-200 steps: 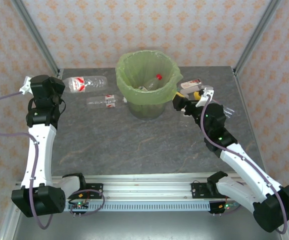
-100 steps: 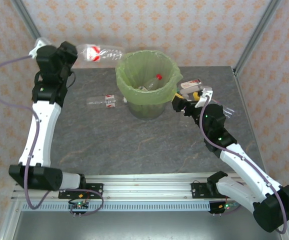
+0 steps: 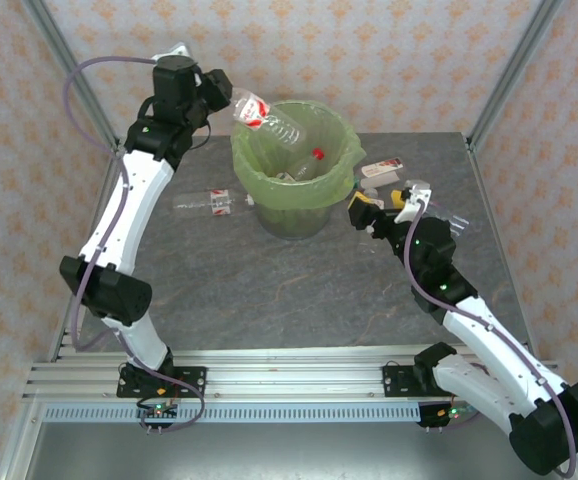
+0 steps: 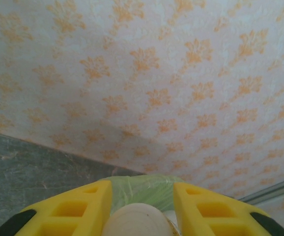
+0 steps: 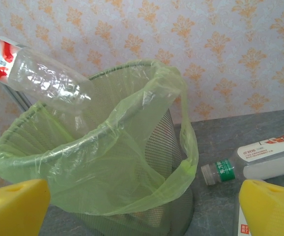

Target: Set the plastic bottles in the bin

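My left pincer point(image 3: 219, 88) is pinching a bottle point(image 3: 269, 118) by its cap end. I just swung it up off the tabletop point(image 3: 269, 290) at upper left, and now it's tilted over the bin point(image 3: 244, 165), so basically drop time. Left wrist catches the white cap point(image 4: 132, 221); right wrist shows the bottle's body above the rim. My right pincer point(image 3: 381, 203) is spread.

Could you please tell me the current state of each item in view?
left end effector, shut on held bottle
held bottle, tilted above the bin rim
bin, upright, holding bottles
bottle left of bin, lying on table
bottle right of bin, lying on table
right end effector, open, empty
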Controlling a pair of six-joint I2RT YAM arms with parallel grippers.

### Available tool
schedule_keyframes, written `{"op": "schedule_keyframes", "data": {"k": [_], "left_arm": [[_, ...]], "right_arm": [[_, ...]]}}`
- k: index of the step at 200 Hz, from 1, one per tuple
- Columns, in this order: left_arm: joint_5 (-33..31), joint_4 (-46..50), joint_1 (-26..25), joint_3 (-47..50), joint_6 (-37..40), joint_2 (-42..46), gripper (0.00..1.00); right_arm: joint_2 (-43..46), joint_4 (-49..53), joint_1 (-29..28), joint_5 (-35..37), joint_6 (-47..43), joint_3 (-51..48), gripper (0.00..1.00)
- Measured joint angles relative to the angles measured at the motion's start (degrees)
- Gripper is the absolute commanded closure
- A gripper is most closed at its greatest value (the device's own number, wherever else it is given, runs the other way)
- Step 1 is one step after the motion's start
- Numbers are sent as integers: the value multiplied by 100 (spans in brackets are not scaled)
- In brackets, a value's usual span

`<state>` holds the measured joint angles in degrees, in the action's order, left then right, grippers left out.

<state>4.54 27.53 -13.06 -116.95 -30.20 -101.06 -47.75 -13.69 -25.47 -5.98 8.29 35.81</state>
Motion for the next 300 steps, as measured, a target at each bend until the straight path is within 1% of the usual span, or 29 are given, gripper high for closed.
{"op": "schedule_keyframes", "data": {"k": [64,68,76,81,85,87,90,94,102,130,157,167,178,204,222,239,252,277,300], "left_arm": [[400,398,-216,-557,136,-1043,100],[417,433,-232,-616,136,-1110,95],[490,485,-260,-741,116,-1268,78],[557,509,-273,-807,109,-1355,64],[625,520,-275,-855,57,-1425,49],[667,529,-282,-879,46,-1458,43],[721,533,-291,-909,28,-1499,35],[787,551,-310,-962,9,-1569,29],[931,621,-319,-1126,-46,-1725,23],[1145,935,-391,-2026,-114,-2194,14],[1189,1093,-439,-2135,-120,-2173,8],[1200,1128,-448,-2120,-133,-2140,1],[1215,1126,-448,-1976,-118,-2022,0],[1344,1034,-446,-1248,-129,-1434,0],[1648,835,-446,-769,-140,-955,0],[1941,544,-446,-409,-140,-492,0],[2037,317,-448,-57,-142,-120,0],[2004,-142,-448,968,-144,730,0],[1515,-570,-448,2138,-184,1521,0]], "right_arm": [[127,44,0,66,94,-15,1],[127,44,0,66,98,-15,1],[127,44,0,70,114,-15,1],[127,44,0,83,125,-15,1],[127,44,0,87,140,-15,1],[127,46,0,92,138,-15,1],[127,46,0,101,149,-15,1],[127,46,0,107,160,-15,1],[127,46,0,116,170,-15,1],[127,87,0,157,221,-15,1],[125,90,0,295,243,-17,1],[118,87,0,411,269,-24,1],[81,83,0,568,297,-28,1],[-105,83,0,1012,437,-35,1],[-310,133,17,1338,586,-28,1],[-562,385,101,1488,776,59,1],[-710,527,166,1558,940,114,1],[-807,748,249,1698,1283,116,1],[-822,951,367,1711,1486,116,1]]}}
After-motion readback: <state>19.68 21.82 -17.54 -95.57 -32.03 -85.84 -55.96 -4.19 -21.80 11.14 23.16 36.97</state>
